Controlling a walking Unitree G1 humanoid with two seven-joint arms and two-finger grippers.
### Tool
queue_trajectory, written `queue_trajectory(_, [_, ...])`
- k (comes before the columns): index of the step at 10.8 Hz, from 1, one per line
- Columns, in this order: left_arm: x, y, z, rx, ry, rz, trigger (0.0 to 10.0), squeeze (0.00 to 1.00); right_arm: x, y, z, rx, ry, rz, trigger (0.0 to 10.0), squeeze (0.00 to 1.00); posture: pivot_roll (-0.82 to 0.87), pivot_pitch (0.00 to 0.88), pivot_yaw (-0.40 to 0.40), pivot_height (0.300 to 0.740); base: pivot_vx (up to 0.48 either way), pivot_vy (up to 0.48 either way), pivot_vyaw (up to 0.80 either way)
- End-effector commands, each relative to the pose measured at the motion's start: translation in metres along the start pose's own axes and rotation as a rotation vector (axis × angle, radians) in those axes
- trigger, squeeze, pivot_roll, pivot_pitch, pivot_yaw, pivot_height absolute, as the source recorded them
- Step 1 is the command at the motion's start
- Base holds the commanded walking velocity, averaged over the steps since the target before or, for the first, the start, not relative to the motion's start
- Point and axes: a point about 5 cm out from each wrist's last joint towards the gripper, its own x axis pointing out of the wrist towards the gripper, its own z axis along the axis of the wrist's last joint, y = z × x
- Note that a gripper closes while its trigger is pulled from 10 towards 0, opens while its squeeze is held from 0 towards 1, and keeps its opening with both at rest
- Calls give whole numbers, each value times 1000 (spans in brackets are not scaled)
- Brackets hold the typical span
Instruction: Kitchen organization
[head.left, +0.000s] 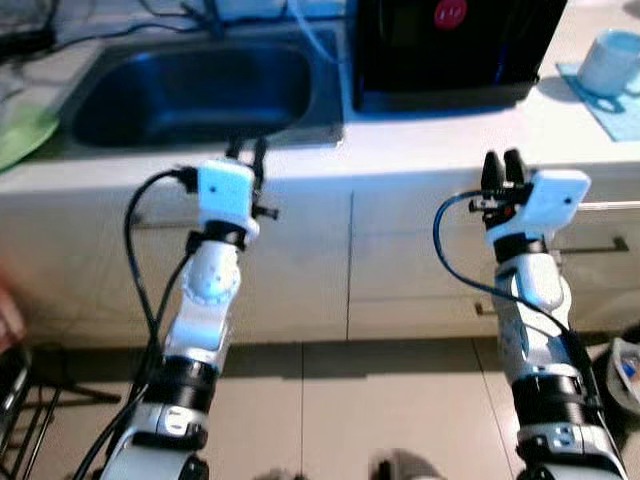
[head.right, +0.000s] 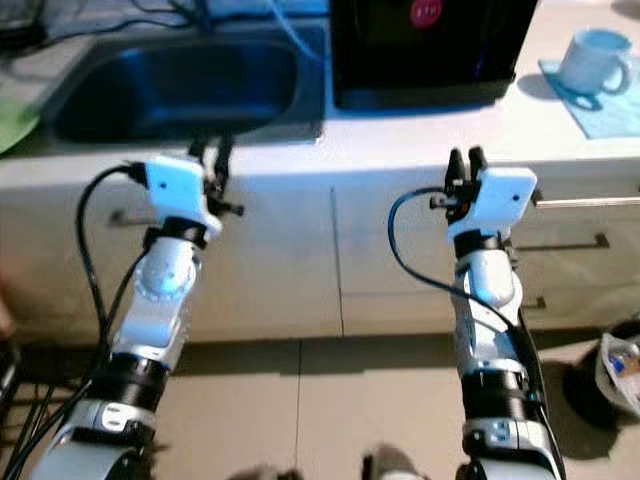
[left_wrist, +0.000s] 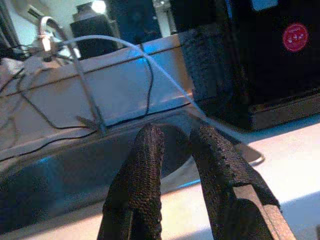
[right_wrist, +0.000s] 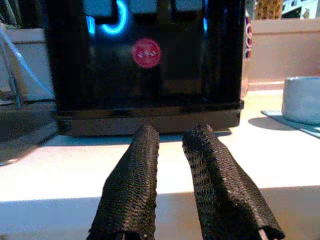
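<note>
Looking down from the head, both arms are raised in front of the white desk (head.left: 440, 150), probably as a ready pose before any reaching. The left tool (head.left: 247, 150) stands at the near edge of the dark sink (head.left: 190, 90), and the right tool (head.left: 503, 165) is at the desk edge, near the black appliance (head.left: 455, 50) with a red sticker. A white mug (head.left: 612, 62) sits on a light blue mat (head.left: 600, 100) at the far right, and a green plate (head.left: 22, 135) lies at the far left; these may be things to organize, but nothing is held.

From the left wrist, the two fingers (left_wrist: 140, 185) stand a little apart, with nothing between them, pointing over the sink toward a thin white hose (left_wrist: 150, 65).

From the right wrist, the fingers (right_wrist: 135, 185) also have a small gap and are empty, aimed at the appliance, with the mug well apart to the right.
</note>
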Motion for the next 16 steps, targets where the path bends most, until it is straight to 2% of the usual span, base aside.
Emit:
queue_trajectory(1, [1, 1, 3, 4, -10, 5, 10000, 0, -1, -5, 2, 3, -4, -15, 10000, 0, 5, 135, 68, 740, 446, 0, 0])
queue_trajectory(4, [2, 1, 2, 0, -5, 3, 10000, 0, 0, -4, 2, 5, -2, -13, 10000, 0, 4, 133, 69, 740, 446, 0, 0])
queue_trajectory(9, [-3, -5, -6, -11, 20, -15, 10000, 0, -4, 2, -5, 18, 19, 0, 10000, 0, 5, 138, 69, 740, 0, 0, 0])
queue_trajectory(12, [-2, -2, -3, -17, 1, -5, 10000, 0, -2, -1, -1, 16, 6, -8, 10000, 0, 5, 136, 68, 740, 0, 0, 0])
queue_trajectory(14, [-3, -4, -7, -40, 29, -1, 10000, 0, -3, 1, -2, 20, 9, -5, 10000, 0, 4, 137, 69, 740, 0, 0, 0])
queue_trajectory(16, [-3, -2, -9, -38, 40, 7, 10000, 0, -3, 0, -3, 19, 16, -5, 10000, 0, 4, 140, 68, 740, 0, 394, 0])
